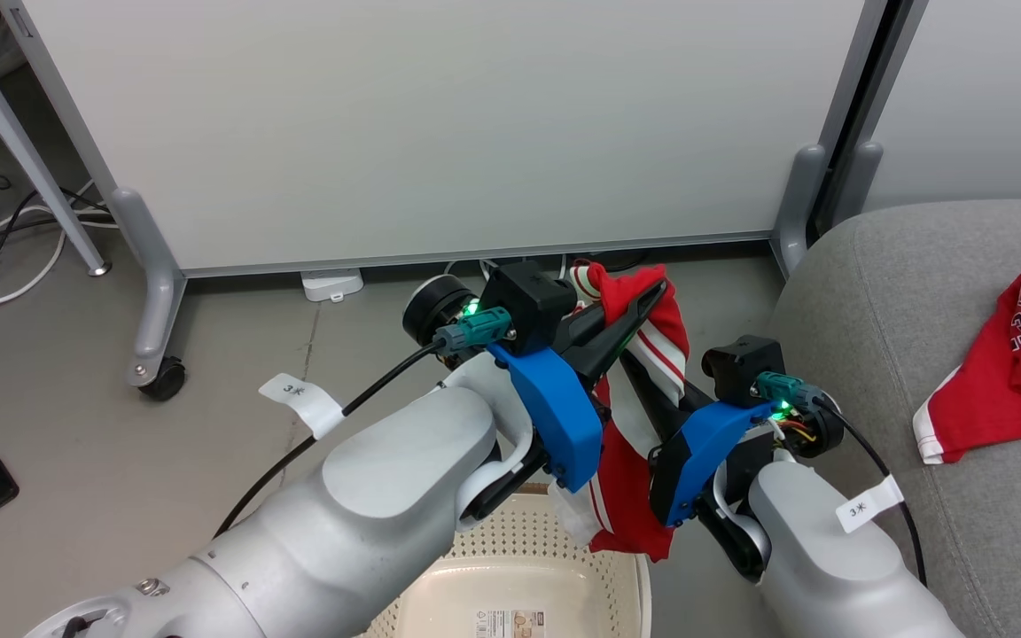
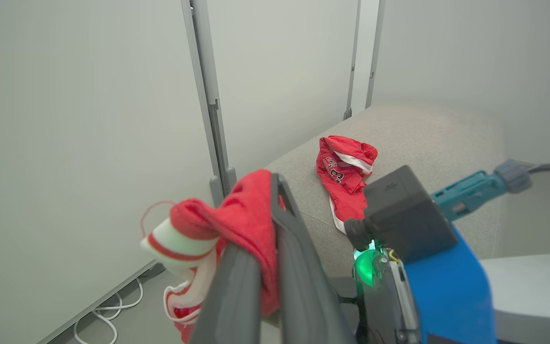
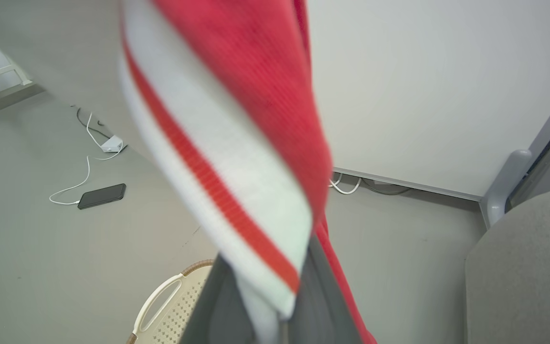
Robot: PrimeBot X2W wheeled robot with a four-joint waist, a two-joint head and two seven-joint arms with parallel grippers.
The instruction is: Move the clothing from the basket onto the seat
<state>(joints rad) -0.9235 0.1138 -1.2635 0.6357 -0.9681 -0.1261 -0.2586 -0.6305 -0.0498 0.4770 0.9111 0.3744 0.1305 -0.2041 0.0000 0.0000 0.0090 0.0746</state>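
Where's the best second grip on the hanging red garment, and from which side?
Take the white-striped trim band from below, fingers pointing up: the garment is held by both grippers above the basket, with that edge between the right one's fingers. The right gripper is there.

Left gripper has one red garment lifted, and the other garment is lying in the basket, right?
Not quite. The other garment is not in the basket; it lies on the grey sofa, as the head view shows. The left gripper does have one red garment lifted.

Grey sofa (image 1: 874,292) with a red lettered garment (image 1: 1011,372) on it
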